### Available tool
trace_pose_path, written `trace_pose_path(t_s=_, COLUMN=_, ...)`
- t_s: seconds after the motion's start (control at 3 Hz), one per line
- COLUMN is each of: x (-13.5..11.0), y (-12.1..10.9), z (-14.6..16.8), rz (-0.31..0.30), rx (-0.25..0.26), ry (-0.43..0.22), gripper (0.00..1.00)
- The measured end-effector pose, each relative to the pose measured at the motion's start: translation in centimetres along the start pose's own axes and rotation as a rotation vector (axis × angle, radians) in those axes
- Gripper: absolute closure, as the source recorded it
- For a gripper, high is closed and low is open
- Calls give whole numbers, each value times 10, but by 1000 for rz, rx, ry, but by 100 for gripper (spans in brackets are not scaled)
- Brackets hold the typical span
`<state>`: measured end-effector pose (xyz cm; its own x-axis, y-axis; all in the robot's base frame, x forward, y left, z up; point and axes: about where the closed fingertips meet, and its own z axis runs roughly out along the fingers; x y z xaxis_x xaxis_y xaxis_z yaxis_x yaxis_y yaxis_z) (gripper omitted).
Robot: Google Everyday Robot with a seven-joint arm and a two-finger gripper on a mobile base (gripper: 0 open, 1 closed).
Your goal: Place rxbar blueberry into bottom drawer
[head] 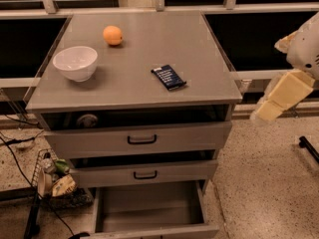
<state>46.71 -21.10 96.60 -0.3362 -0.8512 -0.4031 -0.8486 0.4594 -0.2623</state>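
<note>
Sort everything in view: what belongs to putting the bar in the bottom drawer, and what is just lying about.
Job: rxbar blueberry, on the cabinet top; bottom drawer, open; hand, out to the right of it.
Lying about: white bowl; orange; top drawer; middle drawer.

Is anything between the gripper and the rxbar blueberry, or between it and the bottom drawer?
Nothing visible. The gripper hangs right of the cabinet; the rxbar blueberry lies on top; the bottom drawer is open.
</note>
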Motion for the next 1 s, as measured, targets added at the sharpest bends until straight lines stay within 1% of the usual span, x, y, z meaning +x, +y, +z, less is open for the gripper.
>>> trace_pose_path(t_s=0.33, x=10, y=-6, z=16, rz=101, rx=78, ry=-50, gripper=0)
trace_pose_path(t_s=0.67, x=1, y=-21, z=15, rz=100, rx=141, ry=-90, gripper=0)
trace_pose_path(t_s=1.0, x=1, y=-21, z=14, rz=99, rx=140, ry=-90, gripper=0)
